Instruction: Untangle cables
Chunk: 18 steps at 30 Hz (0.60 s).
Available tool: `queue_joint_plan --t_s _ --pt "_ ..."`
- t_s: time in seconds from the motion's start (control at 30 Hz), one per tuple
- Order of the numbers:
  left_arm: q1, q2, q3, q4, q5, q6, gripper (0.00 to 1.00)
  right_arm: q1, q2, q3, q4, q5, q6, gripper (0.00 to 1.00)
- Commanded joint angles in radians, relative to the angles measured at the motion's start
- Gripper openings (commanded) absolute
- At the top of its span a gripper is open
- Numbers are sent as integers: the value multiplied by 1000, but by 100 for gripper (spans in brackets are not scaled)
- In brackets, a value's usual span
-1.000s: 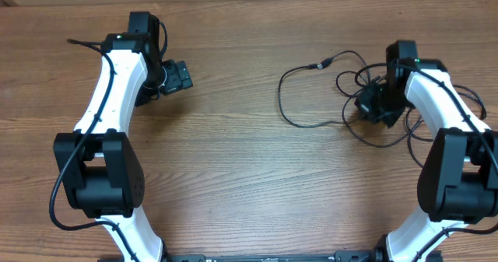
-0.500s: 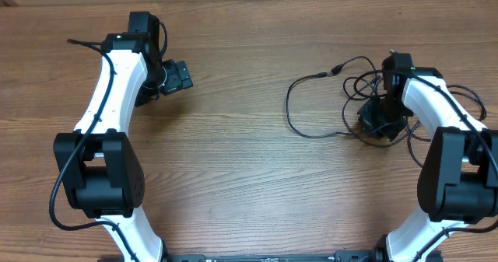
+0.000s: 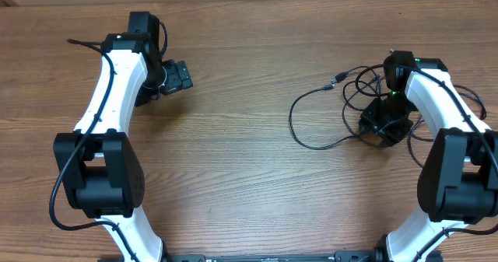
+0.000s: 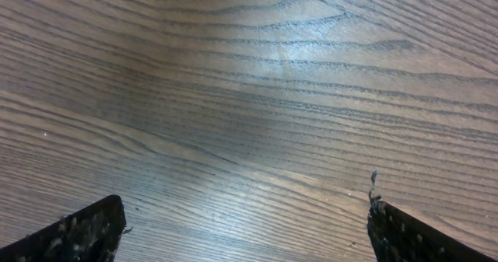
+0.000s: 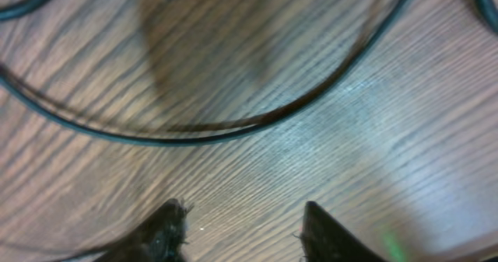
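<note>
Looping cables lie just ahead of the right claw.

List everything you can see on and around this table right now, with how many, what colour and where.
table: one, brown wood grain, fills all three views
cables: several, black and thin, exact count unclear in the tangle; bunched on the table's right side under the right arm, with one loose loop reaching toward the middle
plugs: two visible, small and dark, end to end on that loop, above the tangle
left arm: one, white with black joints, left side
right arm: one, white with black joints, right side, over the tangle
left claw: one, black, open over bare wood, away from the cables
right claw: one, black, open, low over the tangle with nothing between its fingers
</note>
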<state>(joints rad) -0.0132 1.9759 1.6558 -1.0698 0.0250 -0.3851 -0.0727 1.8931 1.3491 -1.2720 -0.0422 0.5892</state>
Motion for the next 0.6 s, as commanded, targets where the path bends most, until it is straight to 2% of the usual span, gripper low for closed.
queue_joint_plan --t_s 0.0,0.07,0.17,0.27,0.3,0.57 --pt "-7 -1 7 1 -10 12 100 -1 -19 19 3 15 -23 66" --pt "-7 -1 7 1 -10 12 100 0 -19 19 11 6 -32 78" --pt "-7 -1 7 1 -10 12 99 0 -19 19 50 -44 -109 79" --pt "-7 -1 7 1 -10 12 100 0 -19 19 121 -131 -185 97" --pt "-7 -1 7 1 -10 12 99 0 -19 19 150 -161 -209 100" --pt "-7 -2 7 1 -10 12 100 -1 -19 0 442 -176 -232 100"
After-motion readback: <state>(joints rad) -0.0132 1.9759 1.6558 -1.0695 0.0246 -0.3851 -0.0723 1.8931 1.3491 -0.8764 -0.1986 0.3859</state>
